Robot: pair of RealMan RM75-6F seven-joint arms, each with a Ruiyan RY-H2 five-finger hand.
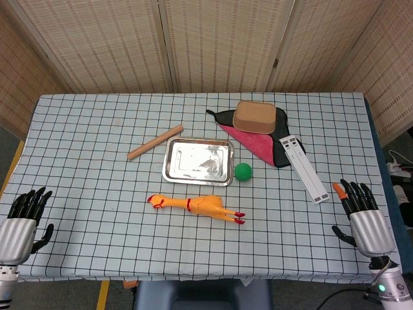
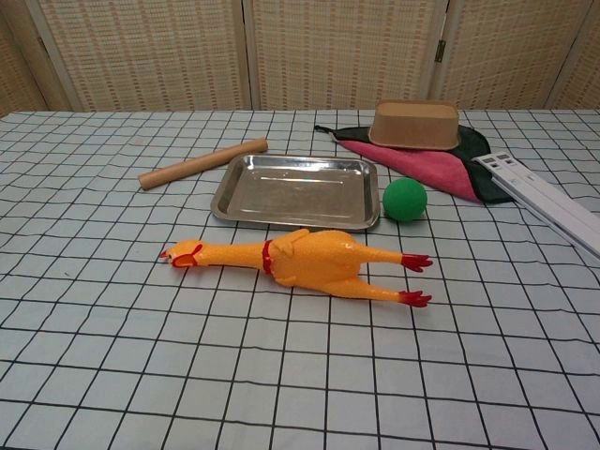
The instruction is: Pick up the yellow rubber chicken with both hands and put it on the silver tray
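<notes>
The yellow rubber chicken [image 1: 197, 206] [image 2: 305, 260] lies flat on the checked cloth, head to the left, red feet to the right. Just behind it sits the silver tray [image 1: 174, 171] [image 2: 234, 192], with nothing in it. My left hand [image 1: 22, 223] is above the table's front left corner, fingers spread and holding nothing. At the front right edge my right hand [image 1: 362, 213] is likewise open, far from the chicken. Neither hand appears in the chest view.
A green ball [image 1: 242, 171] [image 2: 404, 200] lies right of the tray. A wooden stick [image 1: 155, 142] [image 2: 202, 162] lies to its back left. A brown bowl [image 1: 254, 117] [image 2: 414, 124] stands on a red-and-black cloth [image 1: 261, 142]. White strips [image 1: 303, 168] lie at right.
</notes>
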